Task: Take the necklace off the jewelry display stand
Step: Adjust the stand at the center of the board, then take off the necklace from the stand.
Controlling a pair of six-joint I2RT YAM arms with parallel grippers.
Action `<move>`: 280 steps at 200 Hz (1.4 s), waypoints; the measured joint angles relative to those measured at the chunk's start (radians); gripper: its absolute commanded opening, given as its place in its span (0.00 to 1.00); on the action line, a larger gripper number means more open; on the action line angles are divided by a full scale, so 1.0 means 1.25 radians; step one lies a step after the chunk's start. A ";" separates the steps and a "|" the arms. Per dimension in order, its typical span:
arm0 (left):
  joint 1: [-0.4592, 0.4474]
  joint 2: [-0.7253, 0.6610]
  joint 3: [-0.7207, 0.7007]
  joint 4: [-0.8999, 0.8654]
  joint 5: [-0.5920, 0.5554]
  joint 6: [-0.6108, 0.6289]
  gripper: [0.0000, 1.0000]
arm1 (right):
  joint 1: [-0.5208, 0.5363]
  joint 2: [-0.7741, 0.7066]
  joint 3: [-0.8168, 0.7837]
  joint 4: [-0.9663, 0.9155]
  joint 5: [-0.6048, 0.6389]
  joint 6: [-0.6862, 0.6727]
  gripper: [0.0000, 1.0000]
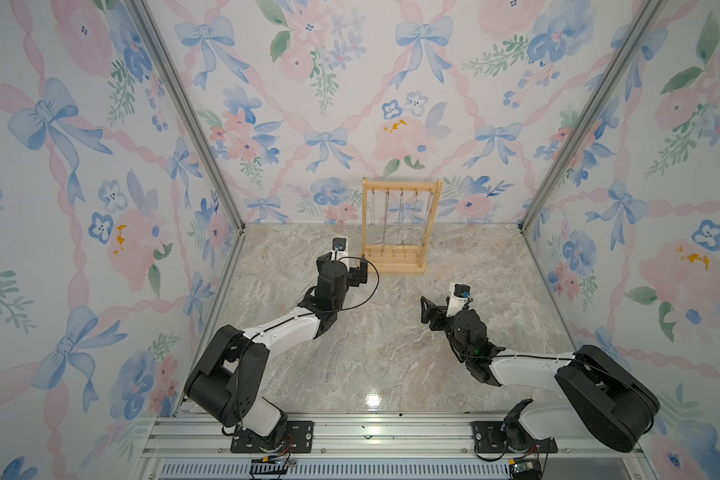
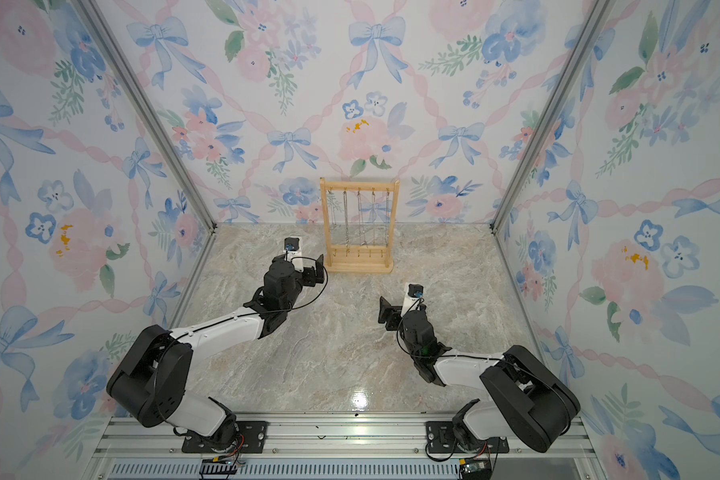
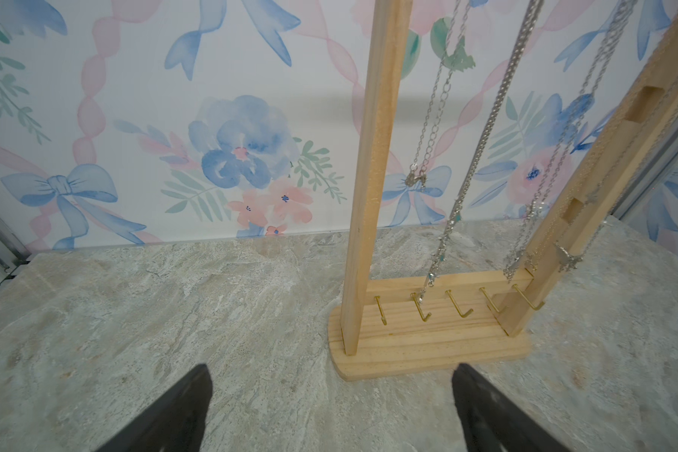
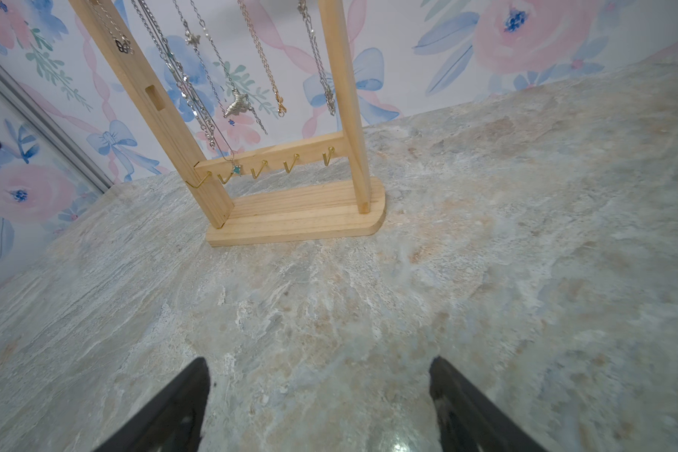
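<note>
Pine-framed, the jewelry display stand [image 1: 395, 267] was set upright at the back of the marble-patterned table [image 1: 350, 353], close to the floral wall, and several chain necklaces [image 4: 235, 103] were hung from its top bar. The left fingers [image 3: 181, 415] were spread wide and empty just beside the stand's base. The right fingers [image 4: 173, 411] were likewise held apart, empty, farther out over bare table.

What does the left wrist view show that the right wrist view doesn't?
Only the left wrist view: the left tool, open, with the base of the jewelry display stand just ahead. Only the right wrist view: the right tool, open, with a wide stretch of table before the stand. Both: the stand, its hanging necklaces, brass hooks on the low rail.
</note>
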 measured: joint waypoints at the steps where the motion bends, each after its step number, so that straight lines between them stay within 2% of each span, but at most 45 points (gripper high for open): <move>1: 0.000 -0.001 0.001 -0.003 0.002 0.000 0.98 | 0.000 0.001 0.000 0.001 0.000 0.000 0.86; 32: 0.013 -0.049 0.052 -0.141 0.107 0.003 0.98 | 0.004 0.023 -0.012 0.027 0.009 0.027 0.79; 56: 0.058 -0.089 0.050 -0.210 0.172 0.002 0.98 | 0.015 0.023 -0.022 0.050 0.027 0.028 0.76; 91: 0.114 -0.130 0.044 -0.269 0.225 -0.006 0.98 | 0.022 0.019 -0.022 0.049 0.029 0.016 0.62; 112: 0.099 -0.149 0.052 -0.336 0.225 -0.012 0.98 | 0.036 -0.040 -0.005 -0.030 0.022 -0.005 0.52; 127: 0.054 -0.154 0.072 -0.392 0.203 -0.012 0.98 | 0.040 -0.104 0.035 -0.109 0.013 -0.017 0.49; 149: -0.002 -0.180 0.080 -0.434 0.199 -0.034 0.98 | 0.042 -0.180 0.133 -0.222 -0.020 -0.028 0.44; 184: -0.005 -0.189 0.081 -0.456 0.186 -0.079 0.98 | 0.042 -0.184 0.307 -0.359 -0.107 -0.030 0.39; 198: -0.003 -0.186 0.081 -0.465 0.185 -0.096 0.98 | 0.041 -0.139 0.403 -0.415 -0.159 -0.024 0.31; 218: 0.013 -0.183 0.081 -0.473 0.186 -0.121 0.98 | 0.031 -0.046 0.555 -0.494 -0.229 -0.015 0.28; 243: 0.045 -0.183 0.081 -0.476 0.186 -0.145 0.98 | 0.019 0.080 0.737 -0.581 -0.315 -0.013 0.28; 280: 0.052 -0.183 0.081 -0.477 0.185 -0.153 0.98 | -0.001 0.227 0.928 -0.665 -0.381 -0.012 0.30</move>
